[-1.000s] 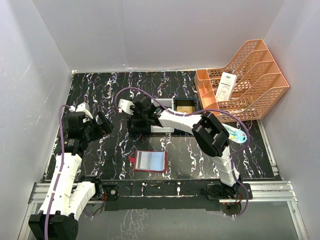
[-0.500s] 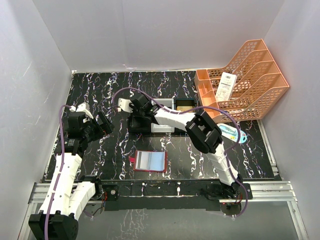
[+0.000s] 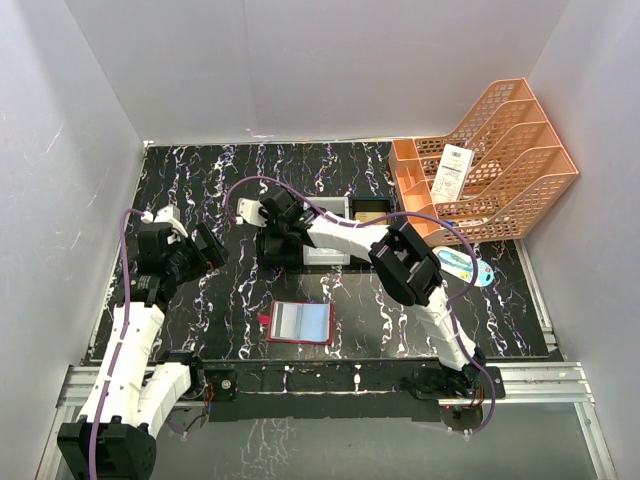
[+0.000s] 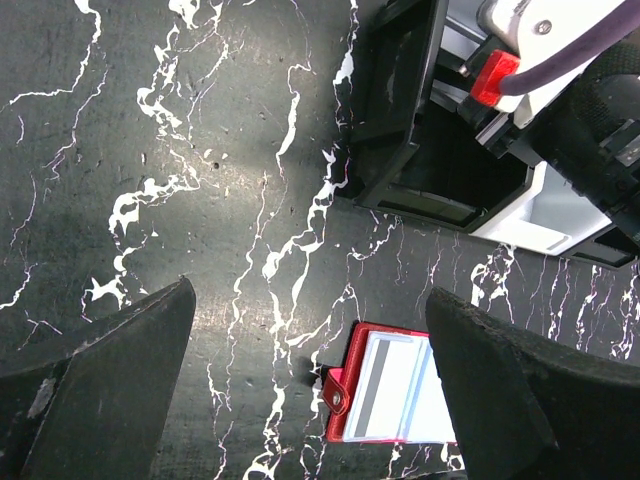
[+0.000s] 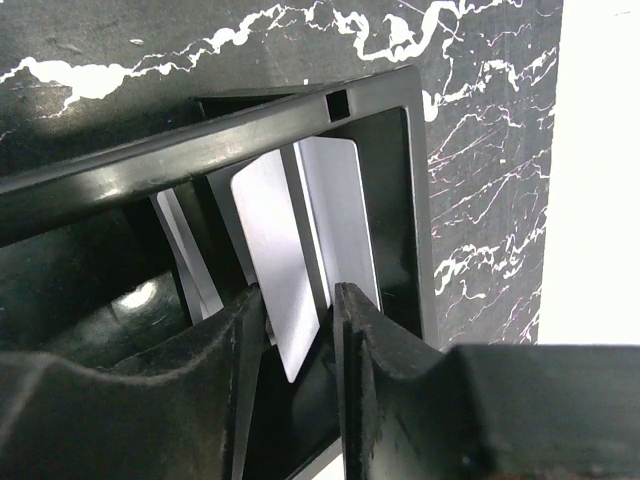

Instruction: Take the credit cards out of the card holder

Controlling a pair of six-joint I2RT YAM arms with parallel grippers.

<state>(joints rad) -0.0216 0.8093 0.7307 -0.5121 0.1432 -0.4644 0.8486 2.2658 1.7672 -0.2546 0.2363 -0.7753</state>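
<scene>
I see right end effector inside the black tray, fingers parted around an upright silvery card, so released. Left end effector spread wide above the worktop, empty. Red card holder lies open near the front edge

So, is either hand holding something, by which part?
Nothing in the left hand; the right hand straddles the silvery card at its lower end, apparently unclamped.
</scene>
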